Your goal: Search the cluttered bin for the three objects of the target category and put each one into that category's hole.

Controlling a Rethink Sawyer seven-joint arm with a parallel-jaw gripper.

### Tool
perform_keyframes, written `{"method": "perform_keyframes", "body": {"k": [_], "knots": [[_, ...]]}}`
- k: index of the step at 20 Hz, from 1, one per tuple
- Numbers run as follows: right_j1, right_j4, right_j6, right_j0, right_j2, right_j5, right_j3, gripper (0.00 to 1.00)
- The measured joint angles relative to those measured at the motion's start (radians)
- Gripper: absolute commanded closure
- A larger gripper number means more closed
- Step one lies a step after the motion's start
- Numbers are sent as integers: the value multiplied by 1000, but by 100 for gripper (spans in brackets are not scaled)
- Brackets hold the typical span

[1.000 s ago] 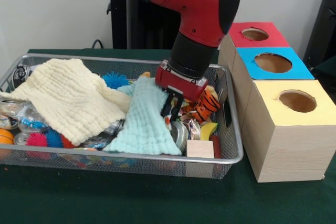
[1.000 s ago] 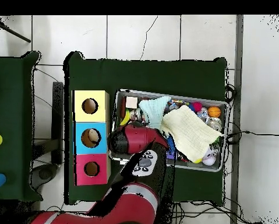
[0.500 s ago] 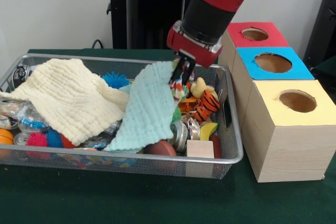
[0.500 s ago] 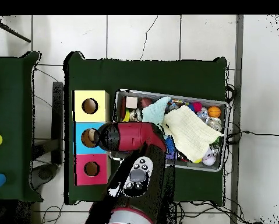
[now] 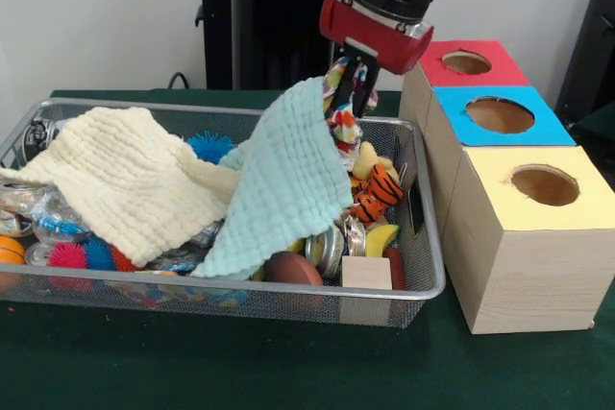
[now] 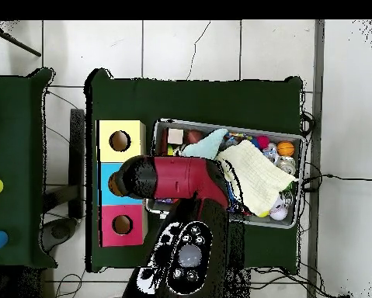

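My gripper (image 5: 354, 84) hangs above the right part of the wire mesh bin (image 5: 424, 237). It is shut on a small white fabric piece with multicoloured prints (image 5: 342, 120), which dangles below the fingers. A corner of the mint waffle cloth (image 5: 286, 180) is lifted up along with it; its lower end still lies in the bin. The yellow-faced box (image 5: 524, 237) with its round hole (image 5: 545, 184) stands right of the bin. In the overhead view the arm (image 6: 177, 180) hides the gripper; the bin (image 6: 291, 138) and the yellow box (image 6: 119, 140) show. No other printed pieces show.
The cream waffle cloth (image 5: 125, 175) covers the bin's left half. A tiger toy (image 5: 378, 194), a wooden block (image 5: 366, 273), a brown ball (image 5: 291, 269) and spiky balls (image 5: 210, 146) lie in the bin. The blue-faced box (image 5: 500, 114) and the red-faced box (image 5: 467, 62) stand behind the yellow one.
My gripper has risen out of the bin and moved slightly toward the boxes, pulling up the printed fabric piece and the mint cloth's corner. Objects under the mint cloth have come into view.
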Motion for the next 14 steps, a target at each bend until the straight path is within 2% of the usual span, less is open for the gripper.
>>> {"method": "perform_keyframes", "body": {"k": [5, 7, 10, 12, 13, 14], "knots": [[-32, 16, 0, -11, 45, 0, 0, 100], [-51, 56, 0, -37, 104, 0, 2, 100], [-64, 97, 0, -64, 153, 1, 12, 100], [-77, 143, 0, -102, 211, 1, 26, 100], [-89, 181, 0, -148, 275, 5, 44, 100], [-92, 187, 0, -158, 288, 5, 48, 100]]}}
